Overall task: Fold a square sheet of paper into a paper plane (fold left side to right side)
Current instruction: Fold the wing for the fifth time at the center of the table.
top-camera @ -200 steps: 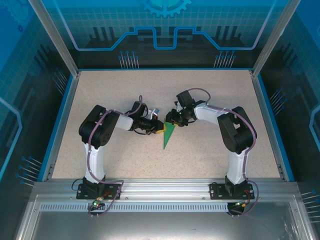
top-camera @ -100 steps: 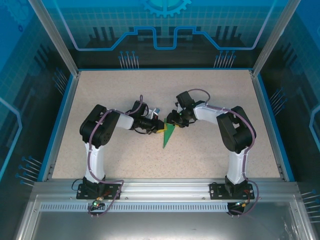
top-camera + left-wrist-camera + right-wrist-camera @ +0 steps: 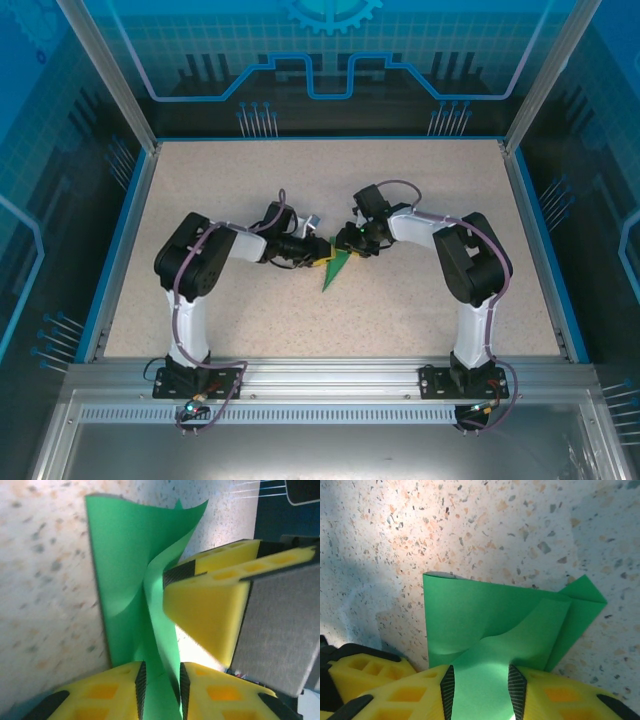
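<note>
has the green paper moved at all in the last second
Yes, slightly: the green paper has swung its near tip left and a little farther from the front rail.

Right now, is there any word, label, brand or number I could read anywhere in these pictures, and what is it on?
None can be read.
The thin bright green folded paper is plain; the speckled beige table is unmarked; the blue back wall carries a gear drawing and line patterns, no letters.
</note>
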Motion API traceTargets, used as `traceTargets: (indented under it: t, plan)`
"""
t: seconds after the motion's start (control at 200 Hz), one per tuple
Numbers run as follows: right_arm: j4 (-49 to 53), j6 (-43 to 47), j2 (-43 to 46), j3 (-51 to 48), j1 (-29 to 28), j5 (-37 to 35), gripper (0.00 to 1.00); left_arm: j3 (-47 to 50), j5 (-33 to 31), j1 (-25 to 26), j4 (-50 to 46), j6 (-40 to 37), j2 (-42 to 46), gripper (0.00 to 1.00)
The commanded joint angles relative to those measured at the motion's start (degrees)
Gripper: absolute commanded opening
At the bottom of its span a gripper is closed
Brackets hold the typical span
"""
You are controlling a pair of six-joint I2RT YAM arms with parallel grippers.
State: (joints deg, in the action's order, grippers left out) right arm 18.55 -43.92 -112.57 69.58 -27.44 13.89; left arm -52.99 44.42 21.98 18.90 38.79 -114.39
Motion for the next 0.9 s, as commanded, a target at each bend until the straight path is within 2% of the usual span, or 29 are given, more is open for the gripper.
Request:
traceTargets:
  t: [0.0, 0.16, 0.37, 0.52, 0.665, 0.895]
  plan:
    - [3.7, -0.8, -2.6, -2.6, 0.4, -1.5, 0.38, 4.1, -5.0, -1.6, -3.3, -1.8, 5.1, 0.31]
    - [2.8, -0.8, -2.7, -2.7, 0.4, -0.9, 0.38, 8.0, -6.0, -2.2, -9.4, -4.0, 15.2, 0.33]
    - [2.5, -0.7, -3.1, -2.8, 0.3, -0.6, 0.38, 10.4, -1.2, -1.4, -11.4, -0.2, 23.1, 0.23]
    - [2.2, -0.8, -3.2, -2.9, 0.2, -0.3, 0.38, 9.1, 1.5, 1.6, -11.3, 3.4, 22.8, 0.22]
    - [2.2, -0.8, -3.3, -2.7, 0.2, -0.3, 0.38, 6.0, 1.1, 4.9, -13.0, 4.0, 19.3, 0.23]
    - [2.5, -0.6, -3.4, -2.5, 0.2, -0.3, 0.39, 1.9, 0.6, 7.0, -12.5, 5.0, 14.0, 0.23]
